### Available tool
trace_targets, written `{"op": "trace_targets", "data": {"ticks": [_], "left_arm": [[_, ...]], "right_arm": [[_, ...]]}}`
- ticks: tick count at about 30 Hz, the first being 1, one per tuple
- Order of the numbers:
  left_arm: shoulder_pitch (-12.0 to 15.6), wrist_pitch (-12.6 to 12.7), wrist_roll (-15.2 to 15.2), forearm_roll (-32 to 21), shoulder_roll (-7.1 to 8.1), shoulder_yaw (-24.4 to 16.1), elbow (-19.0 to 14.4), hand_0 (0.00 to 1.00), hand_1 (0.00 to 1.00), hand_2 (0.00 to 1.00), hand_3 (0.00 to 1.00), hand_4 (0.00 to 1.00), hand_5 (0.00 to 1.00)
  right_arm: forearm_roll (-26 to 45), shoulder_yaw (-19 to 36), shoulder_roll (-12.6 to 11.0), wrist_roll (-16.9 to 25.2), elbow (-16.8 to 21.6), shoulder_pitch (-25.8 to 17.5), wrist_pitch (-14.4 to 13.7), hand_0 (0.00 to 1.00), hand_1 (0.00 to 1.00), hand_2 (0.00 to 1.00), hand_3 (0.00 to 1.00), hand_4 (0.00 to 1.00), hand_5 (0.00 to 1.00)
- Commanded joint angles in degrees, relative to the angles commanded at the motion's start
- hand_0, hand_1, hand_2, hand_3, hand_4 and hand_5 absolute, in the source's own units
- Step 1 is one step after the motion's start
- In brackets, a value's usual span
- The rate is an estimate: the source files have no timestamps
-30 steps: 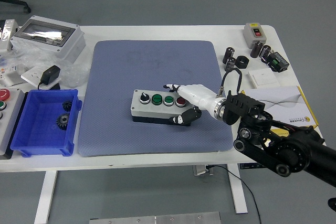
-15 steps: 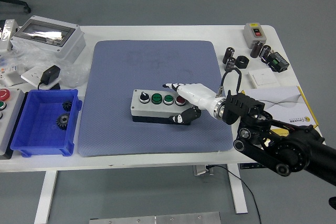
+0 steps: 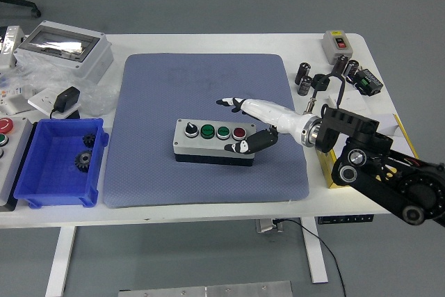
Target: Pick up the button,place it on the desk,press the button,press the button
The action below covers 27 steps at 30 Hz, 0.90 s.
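The button box (image 3: 212, 139), grey with a black selector knob, two green buttons and a red one in a row, lies flat on the blue mat (image 3: 201, 95). My right hand (image 3: 245, 124) hovers just right of and above the box, open, with white fingers (image 3: 233, 103) stretched toward the left and the thumb low over the box's front right corner. It holds nothing, and the red button is uncovered. My left arm is out of the picture.
A blue bin (image 3: 61, 162) with black gears sits at the left edge, a grey enclosure (image 3: 64, 48) and a charger behind it. Small switches and black cylinders (image 3: 327, 74) lie at the back right, a yellow-edged booklet (image 3: 396, 140) under my right arm.
My right hand has lifted off the red button and drawn back to the right and up. The box has stayed in place.
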Motion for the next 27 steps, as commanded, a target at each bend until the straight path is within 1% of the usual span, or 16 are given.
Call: {"op": "trace_targets", "data": {"ticks": [2,3,4,6,8,9,10,13,15,16,21,22,27], "left_arm": [[0.1,0.1,0.1,-0.2,-0.09,0.1,0.0,0.621,0.494,0.497,0.594,0.247,0.002],[0.1,0.1,0.1,-0.2,-0.12,0.1,0.0,0.621,0.494,0.497,0.594,0.247,0.002],[0.1,0.2,0.1,-0.3,-0.15,0.2,0.0,0.619,0.494,0.497,0.593,0.246,0.002],[0.1,0.2,0.1,-0.4,-0.18,0.2,0.0,0.619,0.494,0.497,0.593,0.246,0.002],[0.2,0.4,0.2,-0.5,-0.20,0.3,0.0,0.619,0.494,0.497,0.593,0.246,0.002],[0.2,0.4,0.2,-0.6,-0.21,0.3,0.0,0.619,0.494,0.497,0.593,0.246,0.002],[0.3,0.4,0.3,-0.6,-0.20,0.4,0.0,0.621,0.494,0.498,0.593,0.246,0.002],[0.3,0.5,0.5,-0.6,-0.12,0.4,-0.1,0.621,0.494,0.498,0.593,0.246,0.002],[0.3,0.5,0.6,-0.5,-0.05,0.3,-0.1,0.621,0.494,0.498,0.593,0.246,0.002],[0.2,0.5,0.7,-0.4,-0.02,0.3,-0.1,0.620,0.496,0.498,0.593,0.246,0.002],[0.0,0.4,0.8,-0.1,0.11,0.1,-0.2,0.620,0.496,0.498,0.593,0.246,0.002],[0.0,0.4,0.8,-0.1,0.13,0.1,-0.2,0.621,0.497,0.497,0.592,0.248,0.002],[0.1,0.5,1.2,-0.2,0.23,0.2,-0.3,0.621,0.497,0.497,0.592,0.248,0.002]], "right_arm": [[0.2,2.3,-1.3,0.0,1.8,-0.6,0.1,0.891,0.927,0.998,0.998,0.824,0.309],[0.1,3.2,-1.8,-0.1,2.4,-0.9,-0.4,0.891,0.927,0.998,0.998,0.824,0.309],[-0.2,3.9,-2.4,-0.2,2.9,-1.2,-1.1,0.935,0.968,0.998,0.998,0.833,0.306],[-1.5,5.2,-3.5,-0.7,3.7,-1.7,-2.4,0.935,0.968,0.998,0.998,0.833,0.306],[-3.0,6.4,-4.8,-1.9,4.5,-2.3,-2.6,0.935,0.968,0.998,0.998,0.833,0.306],[-3.9,6.7,-5.5,-2.8,4.9,-2.3,-2.1,0.935,0.968,0.998,0.998,0.833,0.306],[-4.6,6.7,-6.0,-3.7,5.2,-2.3,-1.5,0.940,0.972,0.998,0.998,0.764,0.308],[-7.2,5.1,-7.3,-7.1,6.2,-1.5,1.4,0.940,0.972,0.998,0.998,0.764,0.308],[-8.6,3.3,-7.6,-8.9,6.5,-0.5,3.0,0.940,0.972,0.998,0.998,0.764,0.308],[-9.2,2.3,-7.6,-9.7,6.4,0.1,3.7,0.651,0.724,0.768,0.921,0.572,0.281],[-10.5,-1.5,-7.4,-11.1,5.9,2.7,6.4,0.651,0.724,0.768,0.921,0.572,0.281],[-10.2,-1.9,-7.5,-11.1,5.9,3.1,6.9,0.217,0.473,0.547,0.876,0.377,0.209],[-6.0,-2.5,-8.5,-10.3,6.7,4.4,10.9,0.217,0.473,0.547,0.876,0.377,0.209]]}}
